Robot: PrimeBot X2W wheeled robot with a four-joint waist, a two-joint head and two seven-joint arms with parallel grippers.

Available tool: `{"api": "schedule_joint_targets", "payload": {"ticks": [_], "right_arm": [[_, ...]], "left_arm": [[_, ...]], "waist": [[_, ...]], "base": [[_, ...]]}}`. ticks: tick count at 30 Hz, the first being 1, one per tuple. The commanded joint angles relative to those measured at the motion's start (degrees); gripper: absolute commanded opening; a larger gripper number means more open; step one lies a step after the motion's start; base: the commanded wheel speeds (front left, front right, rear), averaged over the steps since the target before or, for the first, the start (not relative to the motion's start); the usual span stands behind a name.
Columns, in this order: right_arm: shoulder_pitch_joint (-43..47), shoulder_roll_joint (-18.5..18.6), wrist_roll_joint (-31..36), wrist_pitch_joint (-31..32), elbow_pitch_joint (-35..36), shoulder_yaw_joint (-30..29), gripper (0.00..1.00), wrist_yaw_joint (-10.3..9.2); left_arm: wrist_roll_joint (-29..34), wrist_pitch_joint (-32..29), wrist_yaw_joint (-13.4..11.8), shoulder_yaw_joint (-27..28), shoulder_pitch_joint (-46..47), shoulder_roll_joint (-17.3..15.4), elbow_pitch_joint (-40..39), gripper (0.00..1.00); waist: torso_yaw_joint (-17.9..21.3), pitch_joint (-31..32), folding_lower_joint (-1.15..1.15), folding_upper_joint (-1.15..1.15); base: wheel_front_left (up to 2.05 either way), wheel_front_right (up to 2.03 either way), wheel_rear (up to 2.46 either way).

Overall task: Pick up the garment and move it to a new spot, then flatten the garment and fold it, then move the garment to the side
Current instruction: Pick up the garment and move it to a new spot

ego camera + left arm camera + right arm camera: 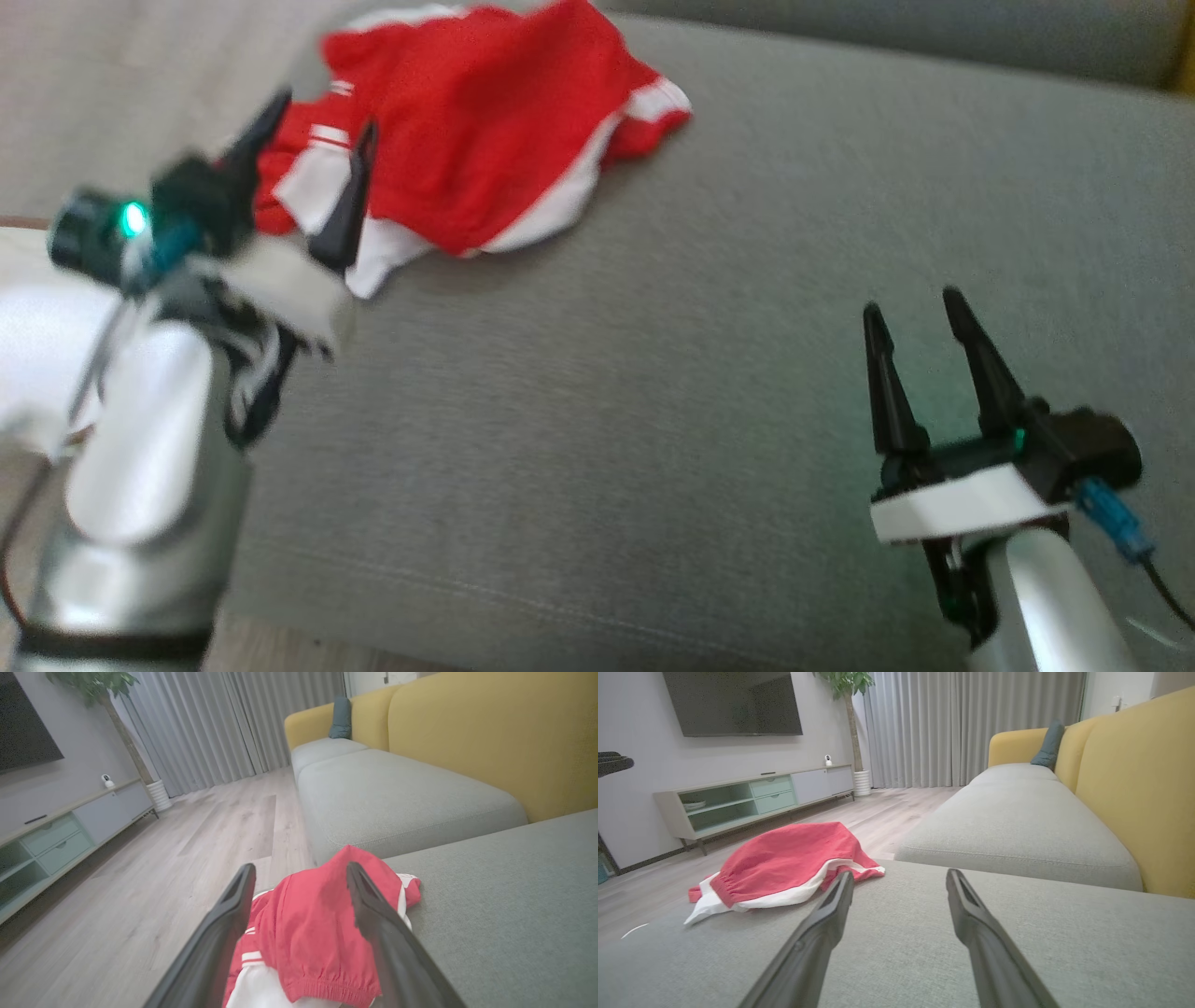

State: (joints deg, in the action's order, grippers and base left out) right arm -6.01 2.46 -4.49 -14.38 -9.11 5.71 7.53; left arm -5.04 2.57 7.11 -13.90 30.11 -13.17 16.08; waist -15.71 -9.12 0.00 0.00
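Note:
The garment (485,131) is a red piece with white trim, lying crumpled on the grey sofa seat (709,392) at the upper left of the head view. My left gripper (322,117) hovers open at its near edge, its fingers spread over the cloth with nothing between them. The left wrist view has the garment (317,933) right under those fingers, beside the seat's edge. My right gripper (915,303) stands open over bare cushion at the lower right, well away from the cloth. In the right wrist view the garment (784,863) lies ahead and to the left.
A yellow backrest (1134,784) runs along the sofa's far side, with a blue-grey cushion (1048,744) at its end. Wooden floor (140,868) drops off beside the garment. A low TV cabinet (756,798), a potted plant (852,728) and grey curtains (962,723) stand beyond.

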Motion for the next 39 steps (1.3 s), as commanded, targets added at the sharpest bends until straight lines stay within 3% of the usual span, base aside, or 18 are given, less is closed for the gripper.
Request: {"api": "schedule_joint_targets", "payload": {"ticks": [1,7,13,19,20,22,25,26,39], "right_arm": [[-2.7,0.4,0.5,-0.6,2.2,1.9,1.0,-0.04],[-6.6,0.4,0.4,-0.6,3.3,3.6,1.0,-0.04],[-8.7,0.4,0.3,-0.6,4.1,3.8,1.0,-0.04],[-9.1,0.4,0.5,-0.6,4.1,3.6,1.0,-0.04],[-9.1,0.4,0.5,-0.6,4.1,3.6,1.0,-0.04],[-9.2,0.4,0.4,-0.6,4.0,3.8,1.0,-0.04],[-9.4,0.4,0.2,-0.6,4.0,4.0,1.0,-0.04],[-9.5,0.4,0.2,-0.6,4.0,4.1,1.0,-0.04],[-8.6,0.4,-1.1,-0.6,3.2,2.8,1.0,-0.04]], "left_arm": [[-1.0,-1.1,0.2,1.6,4.9,-2.8,-0.6,1.0],[-6.3,-5.9,0.3,-1.1,13.4,-7.5,8.0,1.0],[-7.7,-6.4,0.4,-2.9,18.2,-11.5,15.3,1.0],[-8.3,-6.5,0.3,-3.2,20.3,-12.0,20.2,1.0],[-8.3,-6.5,0.1,-3.2,20.5,-12.1,20.8,0.87],[-8.5,-6.8,0.1,-3.3,20.8,-12.1,22.0,0.47],[-8.5,-7.2,0.2,-4.0,21.2,-12.4,23.5,0.06],[-8.4,-7.0,0.2,-4.2,21.4,-12.6,23.7,0.0],[-4.5,2.2,-1.1,-6.7,25.7,-14.1,18.6,0.0]], "waist": [[5.3,-5.6,0.0,0.0],[10.5,-12.0,0.0,0.0],[13.2,-16.0,0.0,0.0],[13.9,-17.3,0.0,0.0],[13.9,-17.3,0.0,0.0],[14.0,-17.4,0.0,0.0],[14.1,-17.2,0.0,0.0],[14.2,-17.1,0.0,0.0],[14.6,-11.7,0.0,0.0]], "base": [[0.0,0.0,0.0],[0.0,0.0,0.0],[0.0,0.0,0.0],[0.0,0.0,0.0],[0.0,0.0,0.0],[0.0,0.0,0.0],[0.0,0.0,0.0],[0.0,0.0,0.0],[0.0,0.0,0.0]]}}
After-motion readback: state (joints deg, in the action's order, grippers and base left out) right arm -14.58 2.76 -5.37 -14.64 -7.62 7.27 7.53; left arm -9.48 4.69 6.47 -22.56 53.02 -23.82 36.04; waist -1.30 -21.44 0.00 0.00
